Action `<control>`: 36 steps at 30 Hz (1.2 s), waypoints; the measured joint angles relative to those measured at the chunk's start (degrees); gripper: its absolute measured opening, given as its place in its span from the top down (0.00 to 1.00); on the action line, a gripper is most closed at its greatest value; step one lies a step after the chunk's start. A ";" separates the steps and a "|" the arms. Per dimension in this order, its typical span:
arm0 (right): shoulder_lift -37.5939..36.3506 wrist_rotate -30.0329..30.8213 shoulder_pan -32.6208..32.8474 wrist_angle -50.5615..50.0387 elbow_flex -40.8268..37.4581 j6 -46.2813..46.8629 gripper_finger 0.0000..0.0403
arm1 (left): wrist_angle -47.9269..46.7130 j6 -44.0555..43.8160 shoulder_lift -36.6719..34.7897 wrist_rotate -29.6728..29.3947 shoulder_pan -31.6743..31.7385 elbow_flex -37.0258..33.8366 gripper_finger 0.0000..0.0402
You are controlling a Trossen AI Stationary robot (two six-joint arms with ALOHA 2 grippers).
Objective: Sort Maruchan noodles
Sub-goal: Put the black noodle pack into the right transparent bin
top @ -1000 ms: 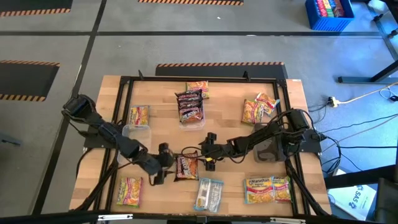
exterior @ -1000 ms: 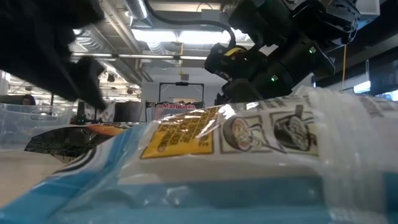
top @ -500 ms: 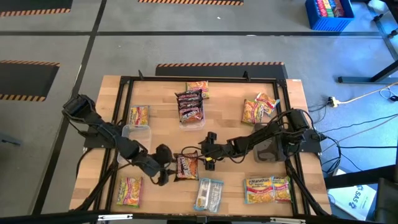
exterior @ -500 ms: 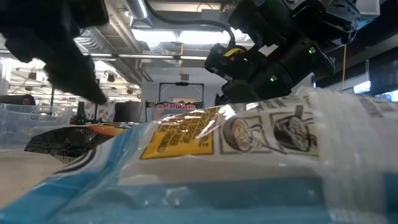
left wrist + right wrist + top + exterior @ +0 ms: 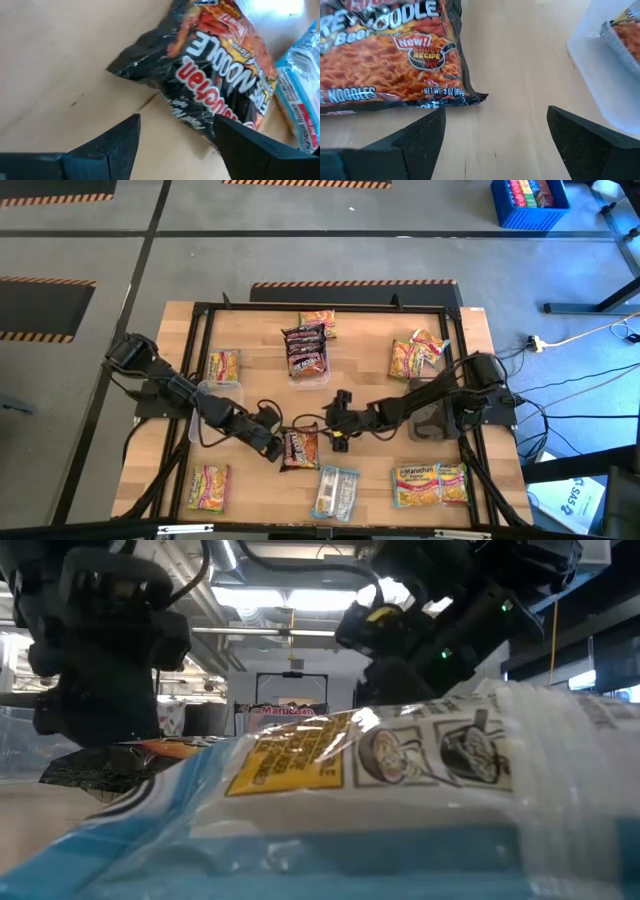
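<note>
A dark maroon noodle packet [image 5: 299, 448] lies flat on the wooden table between the two grippers. My left gripper [image 5: 274, 443] is open at the packet's left edge; in its wrist view the packet [image 5: 215, 70] lies just ahead of the open fingers [image 5: 177, 137]. My right gripper [image 5: 336, 432] is open, right of the packet and slightly farther back; its wrist view shows the packet's corner [image 5: 470, 97] ahead of one finger. In the low view the maroon packet [image 5: 100, 768] shows behind a light blue packet [image 5: 350, 810]. My left gripper has one finger [image 5: 250, 145] at the maroon packet's near edge [image 5: 202, 127], low over the table. I cannot tell whether it touches the packet. The packet lies flat on the table.
Maroon packets are stacked in a clear bin [image 5: 306, 352], with an orange one [image 5: 318, 320] behind. Yellow-pink packets [image 5: 222, 365] [image 5: 415, 355], a yellow-green one [image 5: 208, 485], the light blue one [image 5: 335, 490] and two more [image 5: 430, 483] lie around. An empty-looking clear bin [image 5: 220, 393] stands left.
My left gripper has turned and come down a little, staying by the maroon packet's left edge. The packet has stayed where it was.
</note>
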 joint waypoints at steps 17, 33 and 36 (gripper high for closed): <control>2.75 -3.77 0.40 7.35 0.03 -0.44 0.17 | 14.69 3.35 8.28 2.88 3.15 0.11 0.39; 1.99 -2.74 1.22 4.95 -0.05 -3.85 0.17 | 17.49 10.61 8.05 -5.66 1.64 -0.13 0.39; 0.89 -0.84 2.74 3.95 -0.11 -6.75 0.17 | 18.83 10.98 8.02 -6.31 1.13 -0.08 0.39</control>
